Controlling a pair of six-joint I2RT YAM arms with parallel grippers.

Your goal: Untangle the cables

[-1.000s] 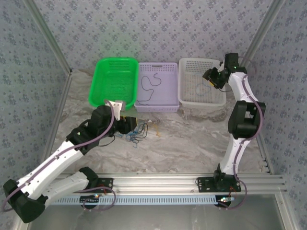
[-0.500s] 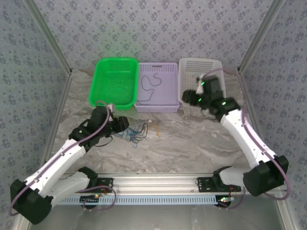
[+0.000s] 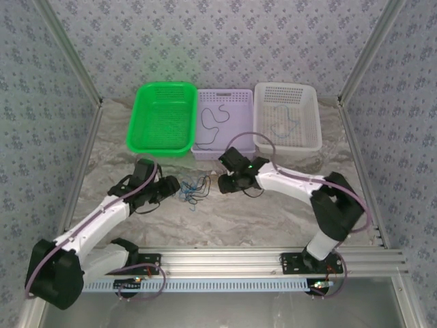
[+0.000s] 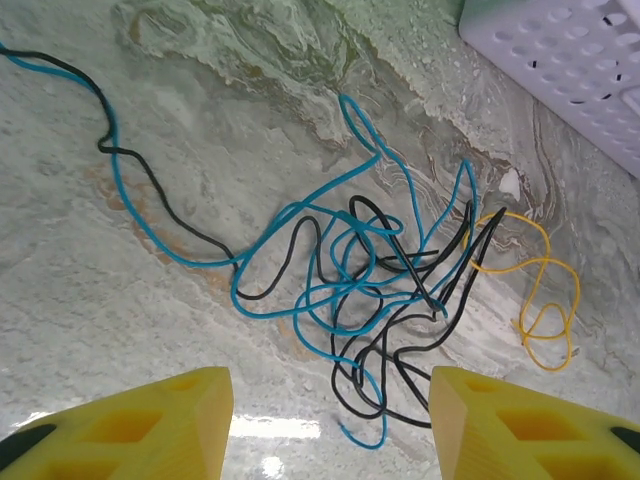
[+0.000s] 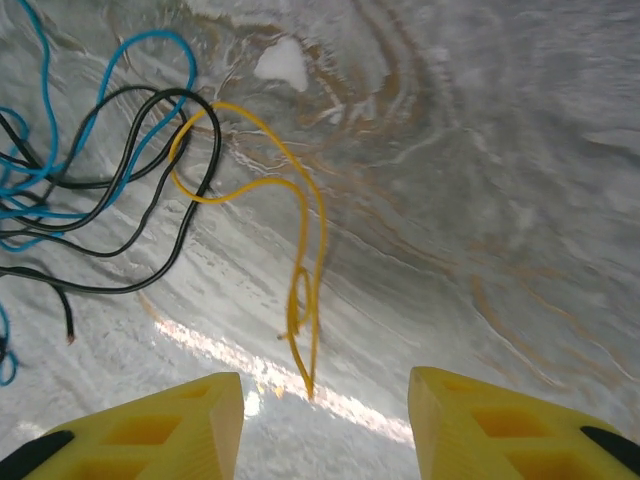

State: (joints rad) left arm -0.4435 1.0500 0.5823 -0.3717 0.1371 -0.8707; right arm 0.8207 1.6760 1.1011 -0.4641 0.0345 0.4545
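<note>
Cables [image 4: 380, 290] lie tangled on the marble table [image 3: 273, 205], between the two grippers. Left gripper [image 4: 330, 400] is spread and empty, the tangle's near end between its fingers. Right gripper [image 5: 320, 395] is spread and empty, astride the yellow strand [image 5: 305, 300].

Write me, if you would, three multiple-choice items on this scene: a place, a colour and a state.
1. Where does the tangle lie? A in the green basket; B on the table; C in the white basket.
2. What colour is the cable nearest the right end effector? A red; B white; C yellow.
3. How is the left end effector? A open, empty; B shut on a cable; C shut on a basket.
Key: 1 B, it rests between the end effectors; 2 C, the yellow cable lies just ahead of it; 3 A, its jaws stand apart, gripping nothing.
</note>
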